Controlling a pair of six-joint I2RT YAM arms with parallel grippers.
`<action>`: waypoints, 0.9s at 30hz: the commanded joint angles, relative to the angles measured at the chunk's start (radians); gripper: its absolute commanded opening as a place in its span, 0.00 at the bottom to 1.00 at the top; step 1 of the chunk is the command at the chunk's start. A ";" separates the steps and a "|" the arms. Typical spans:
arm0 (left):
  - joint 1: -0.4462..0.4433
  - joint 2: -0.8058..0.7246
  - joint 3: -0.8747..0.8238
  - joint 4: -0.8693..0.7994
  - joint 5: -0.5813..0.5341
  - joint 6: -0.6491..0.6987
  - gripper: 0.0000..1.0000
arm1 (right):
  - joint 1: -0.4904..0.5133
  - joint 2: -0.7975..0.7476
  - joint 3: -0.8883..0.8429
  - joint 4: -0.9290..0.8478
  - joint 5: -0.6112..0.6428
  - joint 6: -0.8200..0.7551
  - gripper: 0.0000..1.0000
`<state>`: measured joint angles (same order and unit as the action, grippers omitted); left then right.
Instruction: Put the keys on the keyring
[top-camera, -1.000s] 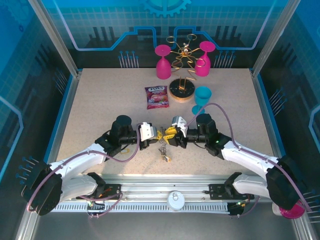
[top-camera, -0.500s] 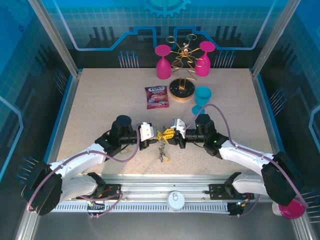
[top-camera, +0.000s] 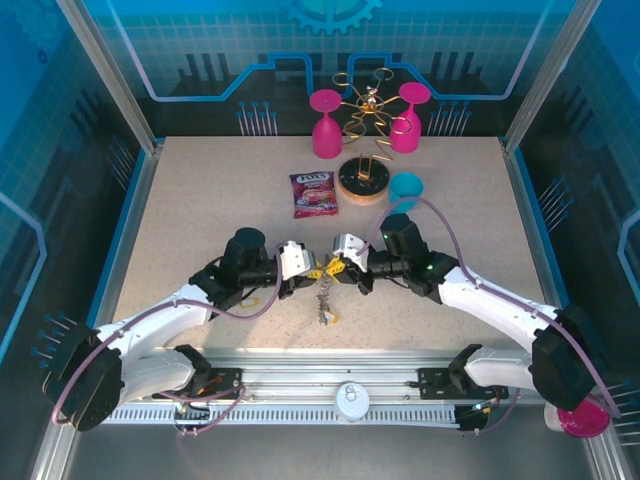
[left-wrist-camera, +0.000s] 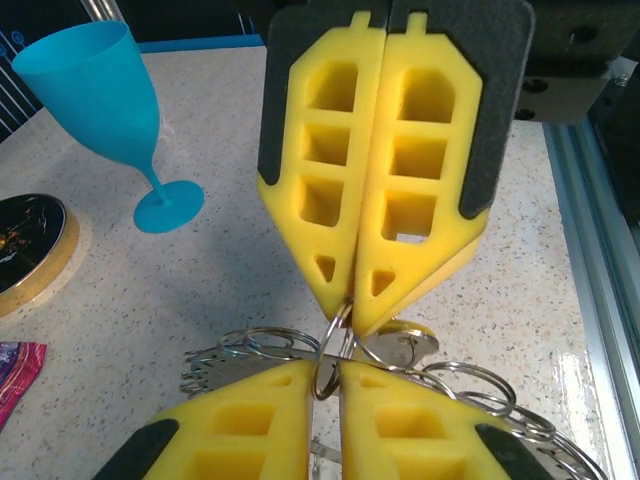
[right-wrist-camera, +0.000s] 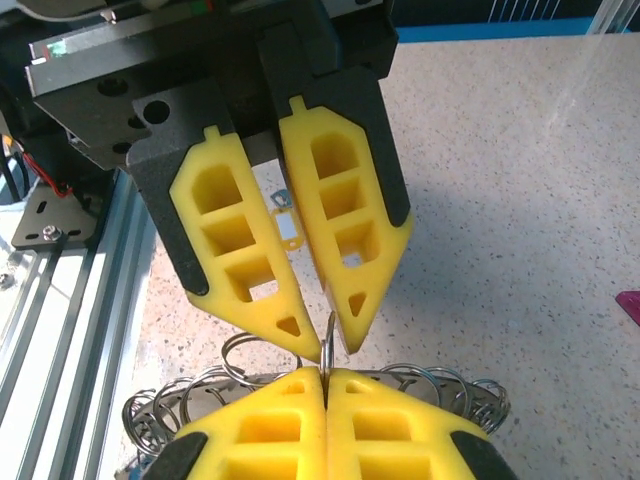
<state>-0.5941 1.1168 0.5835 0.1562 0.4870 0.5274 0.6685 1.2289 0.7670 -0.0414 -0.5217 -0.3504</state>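
Where the two arms meet tip to tip over the near middle of the table (top-camera: 190, 210), we find the keyring (top-camera: 323, 292) caught between them, its bunch of wire loops spreading beneath the yellow fingers. We see the right gripper (right-wrist-camera: 325, 376) pressed fully together on one small wire loop (right-wrist-camera: 329, 345), which stands upright out of its tips. The left gripper (left-wrist-camera: 326, 368) faces it with its fingers a little apart, and the same loop passes through that narrow gap; we cannot tell whether they pinch it. The keys (top-camera: 327, 316) dangle at the bunch's near end, too small for us to tell apart. A blue goblet (left-wrist-camera: 100, 95) stands well behind.
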 joint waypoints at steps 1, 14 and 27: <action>-0.008 -0.016 0.048 -0.080 -0.025 0.035 0.15 | 0.040 0.022 0.095 -0.216 0.050 -0.100 0.00; -0.010 -0.022 0.042 -0.032 0.071 0.028 0.00 | 0.067 0.043 0.155 -0.141 0.007 -0.042 0.00; -0.009 -0.058 -0.048 0.138 0.075 -0.025 0.00 | -0.064 -0.063 -0.105 0.144 -0.139 0.197 0.35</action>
<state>-0.5987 1.0828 0.5449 0.2119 0.5217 0.5217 0.6075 1.1854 0.6807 0.0471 -0.5957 -0.1974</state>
